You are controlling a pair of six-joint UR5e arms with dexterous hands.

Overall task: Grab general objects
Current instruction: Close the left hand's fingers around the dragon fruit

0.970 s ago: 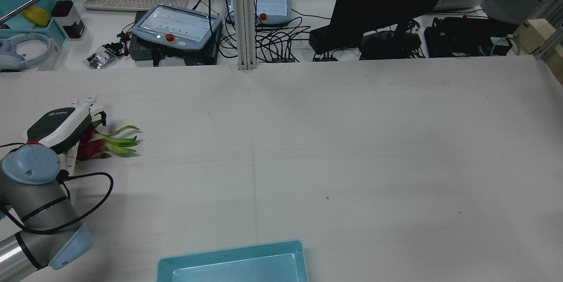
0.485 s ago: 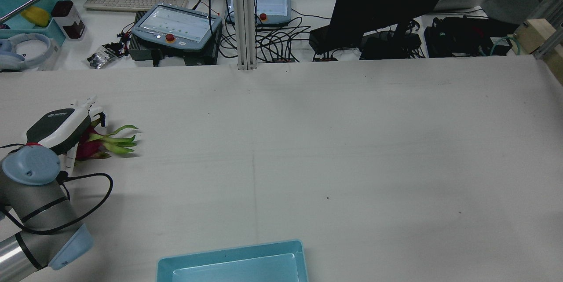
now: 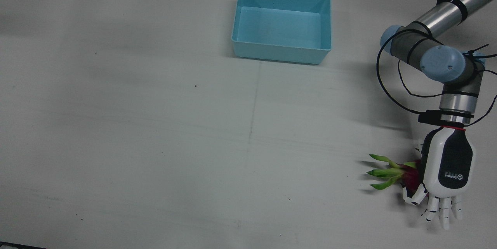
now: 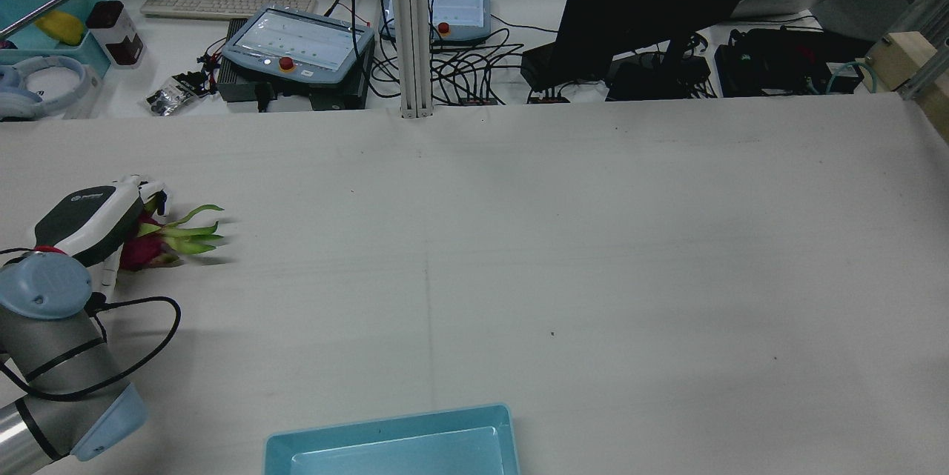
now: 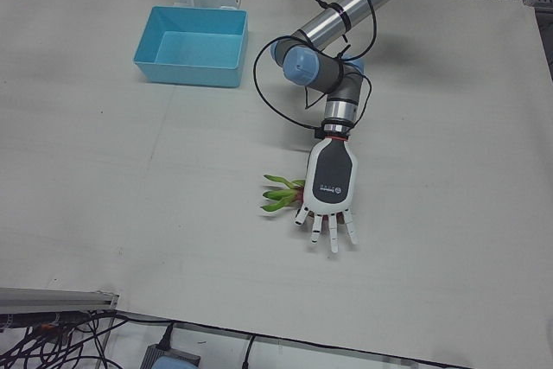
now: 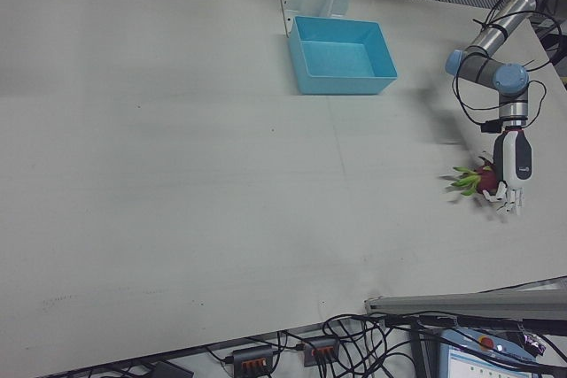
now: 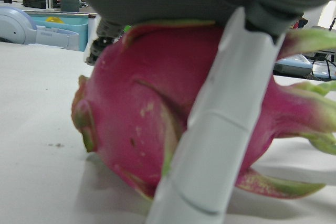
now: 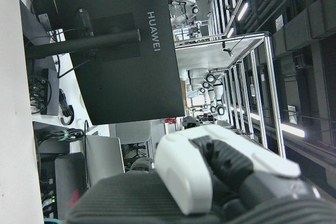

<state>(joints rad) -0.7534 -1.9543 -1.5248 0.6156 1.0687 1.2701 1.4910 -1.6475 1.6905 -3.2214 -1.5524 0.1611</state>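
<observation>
The left hand point(image 3: 442, 175) is hovering palm-down over a dragon fruit point(image 3: 409, 177) that is lying on the table point(image 3: 155, 144), well in from the table's edge on the robot's left side and nearer the operators' edge than the robot's. The hand's fingers point(image 3: 440, 210) are stretching out flat past the fruit, spread apart, while one white finger point(image 7: 220, 129) is curving down across the fruit's red side in the left hand view; the hand is not closing around it, and the fruit is resting on the table surface. The fruit's green leafy tips point(image 3: 382, 171) are pointing away from the hand, toward the middle of the table. In the left-front view the hand point(image 5: 328, 192) is covering most of the fruit point(image 5: 285, 196). A light blue bin point(image 3: 281, 23) is standing well apart, at the middle of the robot's edge of the table. The right hand point(image 8: 220, 182) is showing only in its own camera, too close to tell whether it is wide or closed.
</observation>
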